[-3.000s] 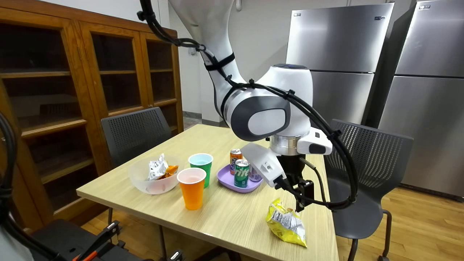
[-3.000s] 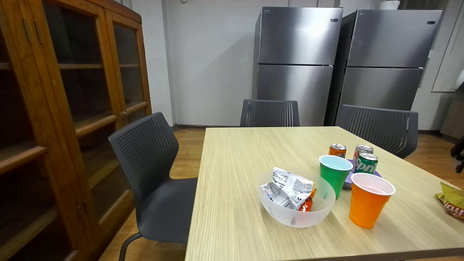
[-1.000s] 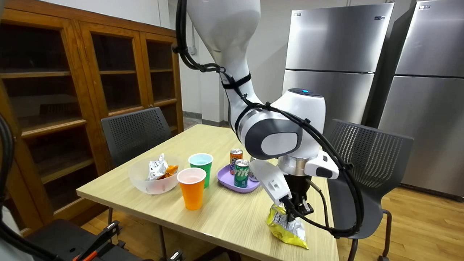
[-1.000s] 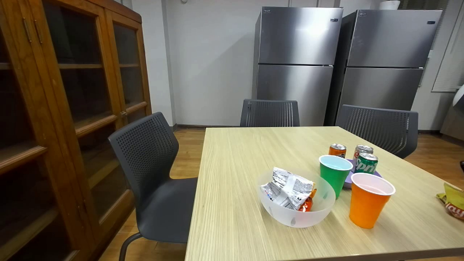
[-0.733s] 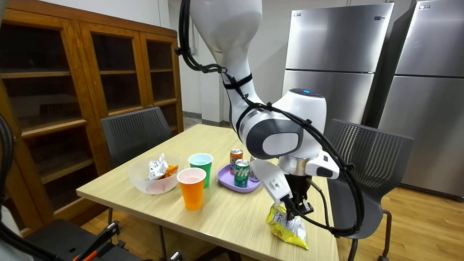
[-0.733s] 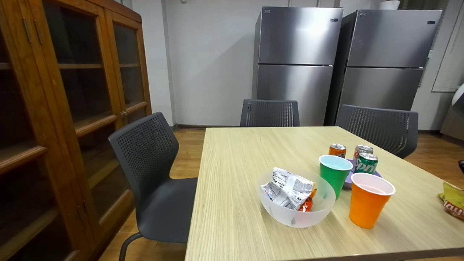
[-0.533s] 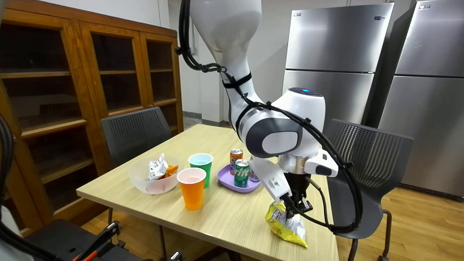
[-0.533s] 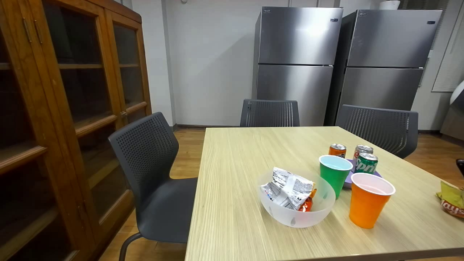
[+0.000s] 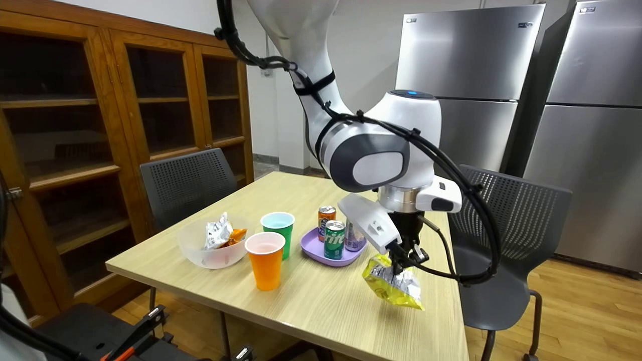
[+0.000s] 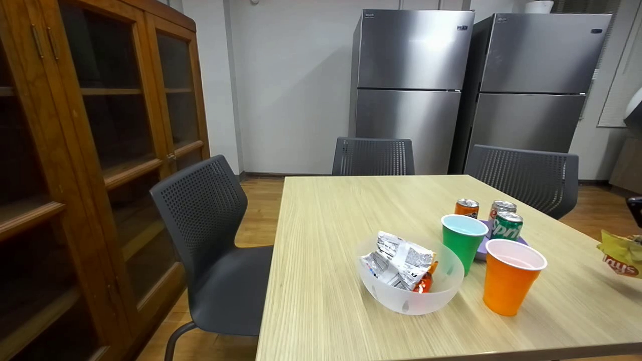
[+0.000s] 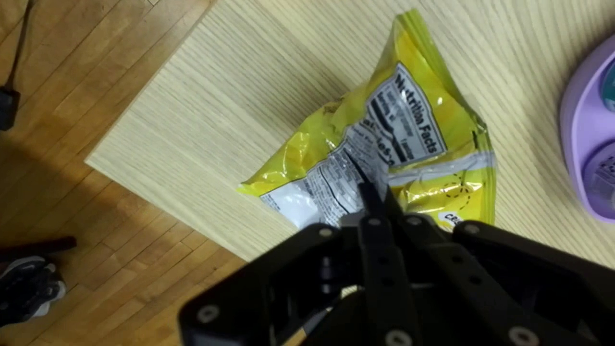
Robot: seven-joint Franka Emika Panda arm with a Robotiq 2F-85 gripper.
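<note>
Hand (image 11: 379, 194) pinching yellow chip bag (image 11: 375, 139) (crinkled), hanging clear above tabletop (image 11: 202, 144) near one corner; purple plate (image 9: 312, 245) with three cans (image 9: 334, 240) farther in

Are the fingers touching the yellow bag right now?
Touching: the wrist view shows the fingers shut on the bag, its wrapper pinched into creases at their tips.

All views overlook the table (image 10: 326, 225) (wrist closest).

"Nutrition Facts" (and "ays") on yellow bag (image 11: 382, 142), "Spri" on green can (image 10: 507, 227)
</note>
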